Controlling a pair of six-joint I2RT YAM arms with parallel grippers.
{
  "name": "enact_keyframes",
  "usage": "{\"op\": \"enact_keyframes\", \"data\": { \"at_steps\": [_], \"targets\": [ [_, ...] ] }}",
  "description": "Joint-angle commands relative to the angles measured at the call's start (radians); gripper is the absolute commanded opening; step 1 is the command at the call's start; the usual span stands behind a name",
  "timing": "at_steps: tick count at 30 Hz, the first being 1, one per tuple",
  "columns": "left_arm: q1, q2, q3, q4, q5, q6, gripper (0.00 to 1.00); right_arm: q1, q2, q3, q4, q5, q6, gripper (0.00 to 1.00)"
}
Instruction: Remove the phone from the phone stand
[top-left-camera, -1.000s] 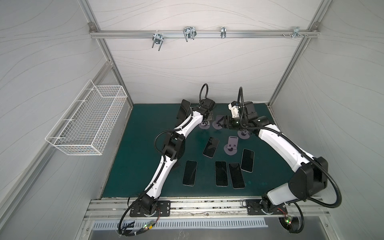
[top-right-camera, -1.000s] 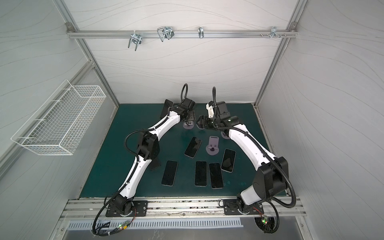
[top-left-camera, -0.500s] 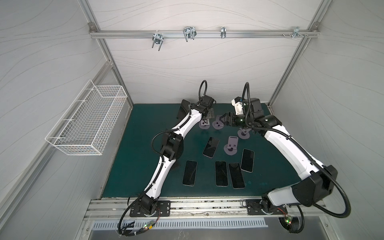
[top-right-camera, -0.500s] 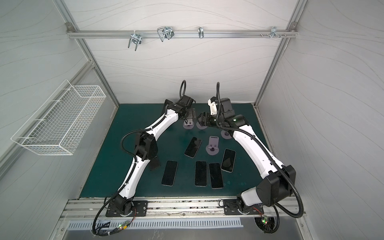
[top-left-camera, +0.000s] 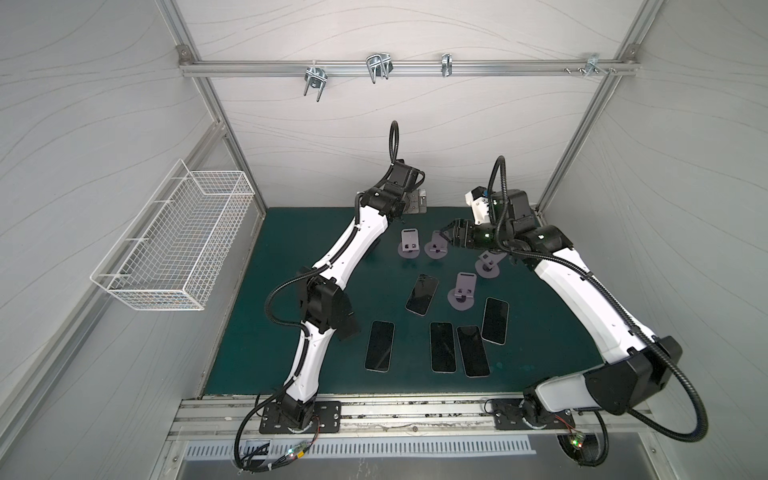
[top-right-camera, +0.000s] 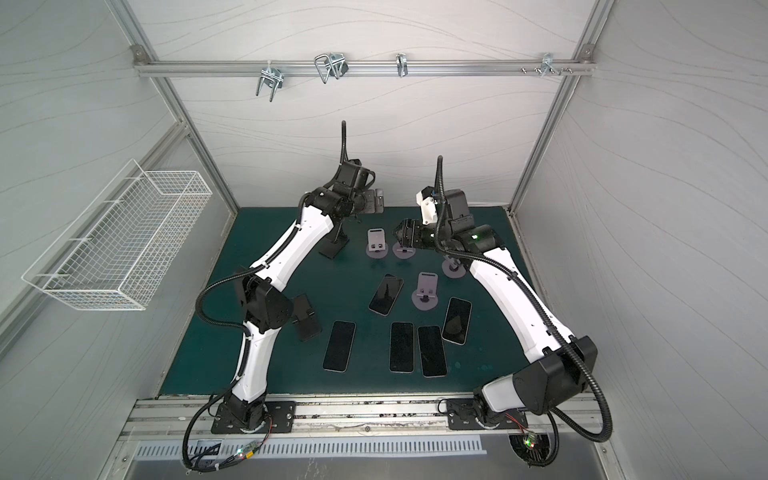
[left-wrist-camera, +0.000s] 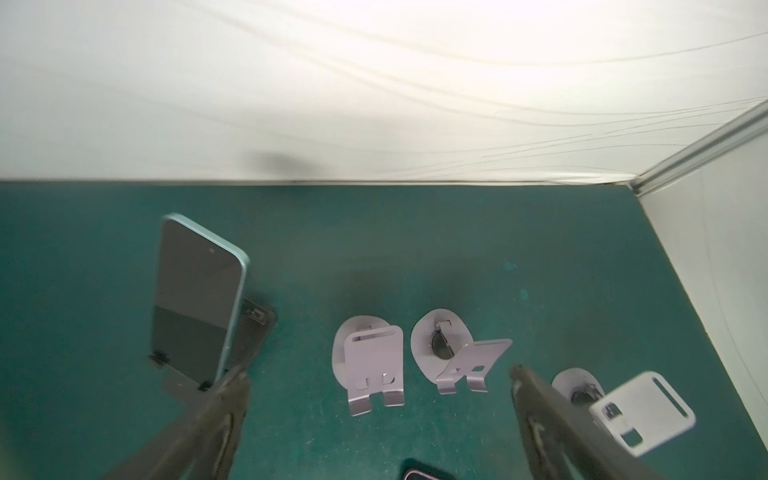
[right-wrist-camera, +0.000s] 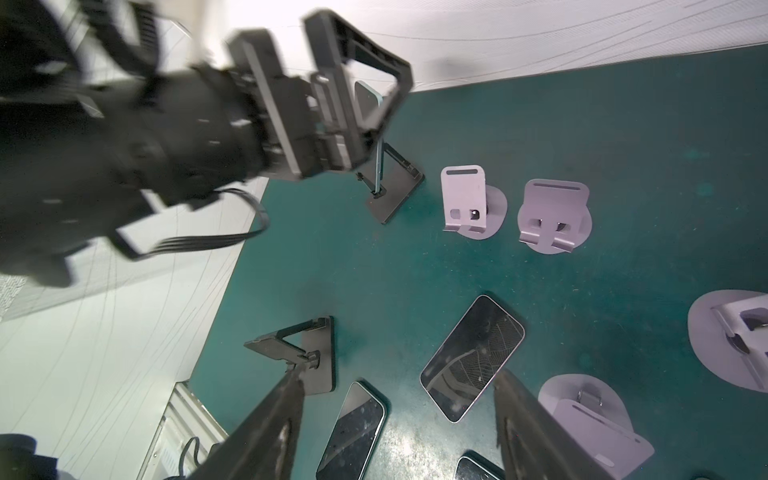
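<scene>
Well, the phone (left-wrist-camera: 197, 299) stands almost upright in the black phone stand (left-wrist-camera: 255, 324), its lower edge caught in the stand's lip and its dark screen facing out. The left tool (left-wrist-camera: 378, 371) hangs just beside that stand, fingers spread wide with nothing between them. One finger (left-wrist-camera: 232, 390) comes close by the phone's lower corner, though I cannot tell whether it touches. The right tool (right-wrist-camera: 398, 375) is well apart from the stand, its fingers parted and gripping nothing. A lilac stand (left-wrist-camera: 374, 361) sits near the phone stand on the green counter (top-left-camera: 291, 257). Farther from the phone stand, another phone (right-wrist-camera: 471, 357) lies flat.
</scene>
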Motion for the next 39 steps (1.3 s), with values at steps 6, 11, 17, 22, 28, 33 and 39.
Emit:
{"op": "enact_keyframes", "data": {
  "at_steps": [6,11,17,22,28,33,39],
  "targets": [
    [0.057,-0.196,-0.109,0.07,0.019,0.138,0.99,0.029,-0.049,0.033,-0.005,-0.038,0.0,0.71],
    [0.082,-0.331,-0.255,0.133,0.046,0.162,0.99,0.06,-0.073,0.029,0.033,-0.02,-0.006,0.7],
    [0.081,-0.528,-0.528,0.236,0.041,0.239,0.99,0.08,-0.105,0.006,0.146,-0.106,-0.051,0.7],
    [0.082,-0.698,-0.762,0.347,0.055,0.34,0.99,0.093,-0.114,-0.005,0.226,-0.166,-0.091,0.7],
    [0.096,-0.832,-0.903,0.391,0.109,0.415,0.99,0.119,-0.106,-0.013,0.326,-0.355,-0.219,0.72],
    [0.121,-0.898,-0.961,0.384,0.215,0.411,0.99,0.126,-0.069,-0.014,0.406,-0.392,-0.26,0.73],
    [0.148,-0.928,-0.988,0.373,0.282,0.365,0.99,0.13,0.032,0.072,0.377,-0.373,-0.288,0.72]
  ]
}}
